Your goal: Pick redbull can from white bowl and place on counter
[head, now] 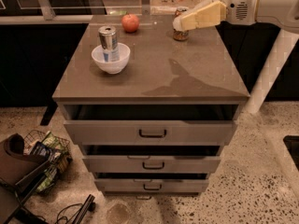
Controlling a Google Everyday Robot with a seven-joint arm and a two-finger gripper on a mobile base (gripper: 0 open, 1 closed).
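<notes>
- The redbull can (109, 41) stands upright inside the white bowl (104, 65), on the left half of the bench (159, 59).
- The claw (187, 22) hangs over the bench's right rear, in front of a shorter can (180, 34), well apart from the redbull can.
- The claw is released.

The redbull can (109, 37) stands upright in the white bowl (103, 64) on the counter's (210, 62) left half; an apple (130, 22) sits behind them near the back edge; a shorter can (181, 34) stands right of the apple, partly hidden by the gripper (183, 22), which hangs over the back right; three drawers (112, 133) lie below the counter.
</notes>
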